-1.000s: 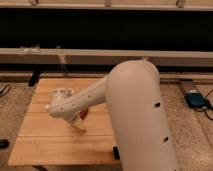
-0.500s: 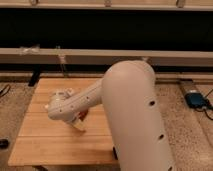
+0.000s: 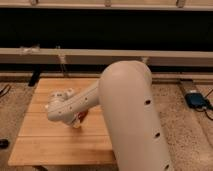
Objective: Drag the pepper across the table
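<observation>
The robot's big white arm (image 3: 131,115) is filling the right side of the view, its forearm reaching leftward and down over the light wooden surface (image 3: 45,140). The jaws are sitting beneath the far end of that forearm, low over the middle of the surface, and the arm's own casing is hiding most of them. Whether they are standing open or closed, and whether they are gripping anything, cannot be told. The pepper (image 3: 82,117) is showing as a small reddish patch at that same spot. It is lying on the surface near its centre, tucked under the forearm's lower edge and partly covered by it. Whether the jaws are touching it cannot be told either. The surface's plank grain is running left to right, and one dark leg (image 3: 36,77) is showing at its back left corner. Behind it, a pale rail (image 3: 100,55) is running across a dark wall. On the speckled floor (image 3: 175,95) to the right, well apart from the surface, a blue object (image 3: 196,99) is lying with a dark cable trailing from it.
</observation>
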Robot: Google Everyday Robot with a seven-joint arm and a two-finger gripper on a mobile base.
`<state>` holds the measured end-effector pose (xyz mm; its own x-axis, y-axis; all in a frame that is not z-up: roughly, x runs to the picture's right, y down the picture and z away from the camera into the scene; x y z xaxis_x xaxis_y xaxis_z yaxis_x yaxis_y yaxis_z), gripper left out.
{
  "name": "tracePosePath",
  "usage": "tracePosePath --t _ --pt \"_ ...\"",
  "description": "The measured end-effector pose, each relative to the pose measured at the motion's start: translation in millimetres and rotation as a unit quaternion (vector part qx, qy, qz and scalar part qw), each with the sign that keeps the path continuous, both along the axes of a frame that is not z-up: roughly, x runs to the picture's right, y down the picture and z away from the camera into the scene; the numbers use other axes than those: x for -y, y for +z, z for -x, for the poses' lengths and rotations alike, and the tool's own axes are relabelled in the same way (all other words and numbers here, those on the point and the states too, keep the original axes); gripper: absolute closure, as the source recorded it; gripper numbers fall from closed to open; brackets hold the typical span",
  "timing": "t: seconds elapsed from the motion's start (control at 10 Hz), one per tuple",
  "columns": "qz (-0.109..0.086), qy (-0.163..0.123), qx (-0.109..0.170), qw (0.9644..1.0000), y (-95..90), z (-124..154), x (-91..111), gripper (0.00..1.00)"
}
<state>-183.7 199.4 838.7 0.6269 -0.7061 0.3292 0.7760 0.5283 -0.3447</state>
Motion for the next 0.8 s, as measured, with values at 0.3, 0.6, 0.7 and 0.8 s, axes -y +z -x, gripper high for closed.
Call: tracePosePath --t 0.3,0.6,0.7,0.8 --pt "0.0 -0.002 -0.001 1.0 0.4 1.5 -1.0 0.97" --pt "0.001 0.0 0.001 1.0 -2.3 2.9 0.5 1.0" --pt "0.003 0.0 0.005 1.0 -5.1 4.0 0.2 1.0" --pt "0.005 0.001 0.009 0.9999 -8.0 6.1 -0.5 1.0"
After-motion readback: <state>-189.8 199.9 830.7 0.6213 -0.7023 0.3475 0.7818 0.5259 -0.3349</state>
